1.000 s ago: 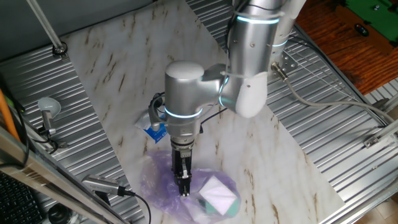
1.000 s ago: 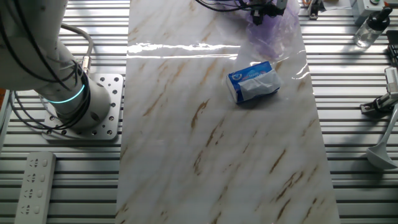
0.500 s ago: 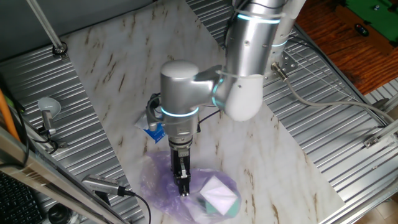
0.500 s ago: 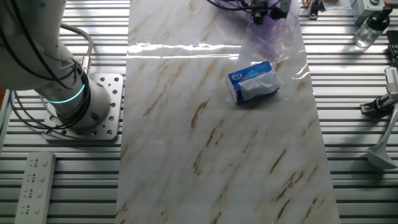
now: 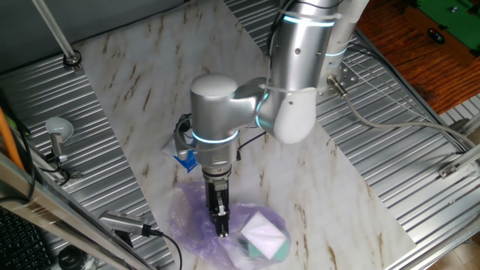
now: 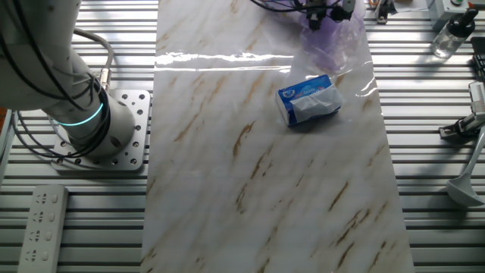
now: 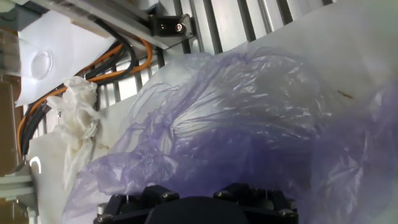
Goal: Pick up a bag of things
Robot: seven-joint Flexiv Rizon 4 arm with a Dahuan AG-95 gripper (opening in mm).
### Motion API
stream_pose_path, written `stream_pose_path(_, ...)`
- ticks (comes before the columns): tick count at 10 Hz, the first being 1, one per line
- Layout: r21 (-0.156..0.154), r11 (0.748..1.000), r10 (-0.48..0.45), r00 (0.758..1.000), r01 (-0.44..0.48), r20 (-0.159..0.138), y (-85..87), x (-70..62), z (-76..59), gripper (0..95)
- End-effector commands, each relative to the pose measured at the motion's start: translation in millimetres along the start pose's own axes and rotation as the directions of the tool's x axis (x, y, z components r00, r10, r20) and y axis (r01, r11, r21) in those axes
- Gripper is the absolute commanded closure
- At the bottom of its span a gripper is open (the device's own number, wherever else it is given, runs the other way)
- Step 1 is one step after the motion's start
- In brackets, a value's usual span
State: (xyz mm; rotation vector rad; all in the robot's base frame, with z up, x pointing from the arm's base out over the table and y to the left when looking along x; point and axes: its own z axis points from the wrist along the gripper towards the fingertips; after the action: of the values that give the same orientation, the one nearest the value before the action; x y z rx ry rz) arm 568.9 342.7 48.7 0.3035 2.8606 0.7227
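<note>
One wrinkled, see-through purple bag (image 5: 225,225) lies at the near edge of the marble tabletop (image 5: 150,97), a white and teal box showing inside. A blue-and-white packet (image 6: 311,100) sits nearby. The arm points down at a slant, its end effector (image 5: 220,226) pressed into the plastic; whether its fingers are open or closed cannot be told. A good grasp probably means pinching a generous fold before lifting.

Arm (image 5: 289,82) bent, jaws pointing down
</note>
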Motion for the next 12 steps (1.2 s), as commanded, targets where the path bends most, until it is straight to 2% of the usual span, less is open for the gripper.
stream_pose_path(1, 0.002, 1.0, -0.004, 1.0, 0.004, -0.008, -0.1, 0.4, 0.5, 19.0)
stream_pose_path(2, 0.003, 1.0, -0.01, 1.0, 0.01, -0.019, -0.1, 0.4, 0.5, 19.0)
stream_pose_path(3, 0.004, 1.0, -0.019, 0.998, 0.019, -0.054, -0.1, 0.4, 0.5, 19.0)
stream_pose_path(5, 0.007, 1.0, -0.03, 0.997, 0.03, -0.075, -0.1, 0.4, 0.5, 19.0)
stream_pose_path(10, 0.005, 0.999, -0.039, 0.997, 0.039, -0.07, -0.1, 0.4, 0.5, 19.0)
stream_pose_path(12, 0.008, 0.999, -0.032, 0.998, 0.032, -0.06, 1.4, -1.0, 9.3, 19.0)
